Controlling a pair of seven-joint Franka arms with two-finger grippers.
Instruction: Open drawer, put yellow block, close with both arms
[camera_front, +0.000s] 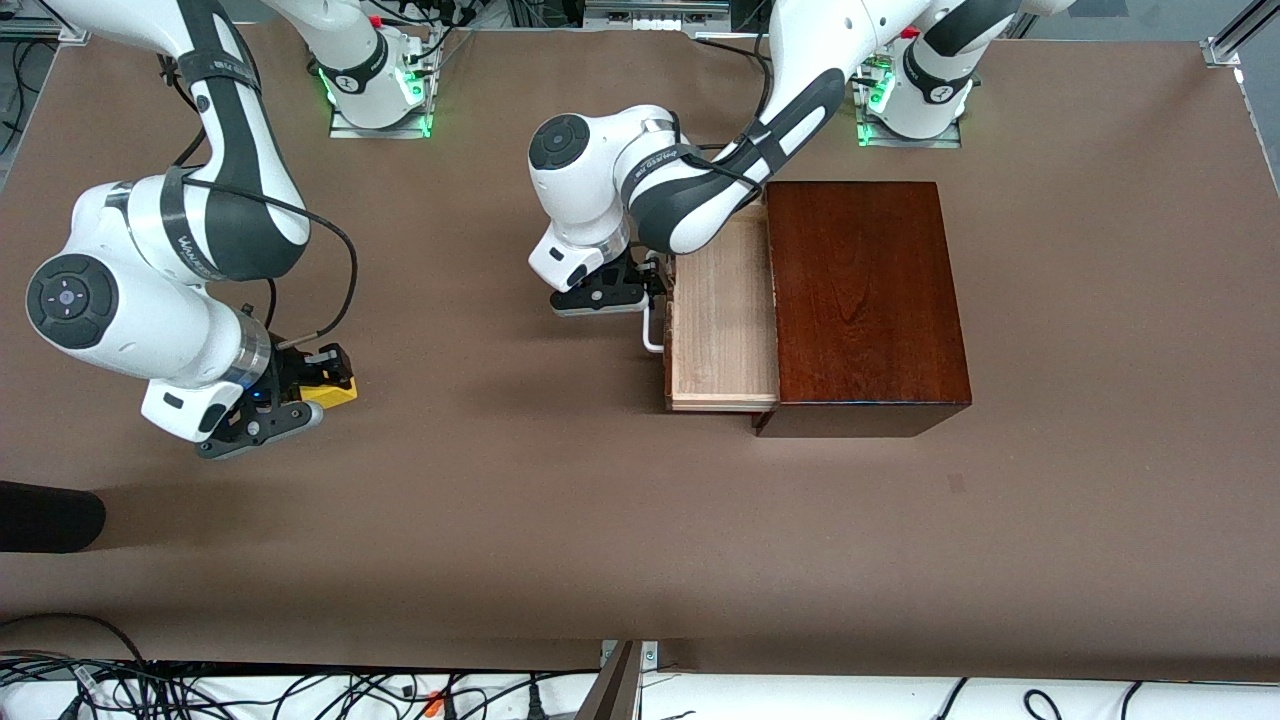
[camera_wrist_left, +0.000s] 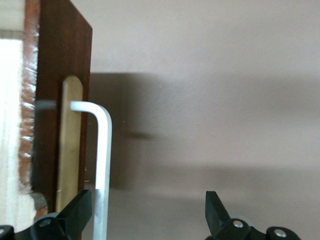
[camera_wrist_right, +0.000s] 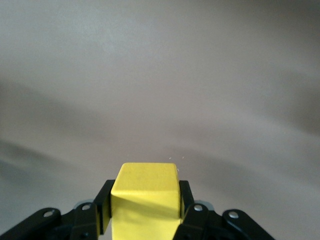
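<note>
The drawer (camera_front: 722, 318) stands pulled out of the dark mahogany box (camera_front: 865, 300), toward the right arm's end of the table, and its pale wood tray is empty. Its white handle (camera_front: 652, 330) also shows in the left wrist view (camera_wrist_left: 103, 160). My left gripper (camera_front: 645, 290) is open at the handle (camera_wrist_left: 147, 216); the bar stands between its fingers, close to one finger (camera_wrist_left: 75, 214). My right gripper (camera_front: 318, 388) is shut on the yellow block (camera_front: 332, 391) high over the table at the right arm's end. In the right wrist view the block (camera_wrist_right: 145, 192) sits between the two fingers of that gripper (camera_wrist_right: 145, 205).
A black rounded object (camera_front: 48, 516) lies at the table's edge at the right arm's end, nearer the front camera. Cables run along the table's front edge. Bare brown tabletop (camera_front: 520, 480) lies between the block and the drawer.
</note>
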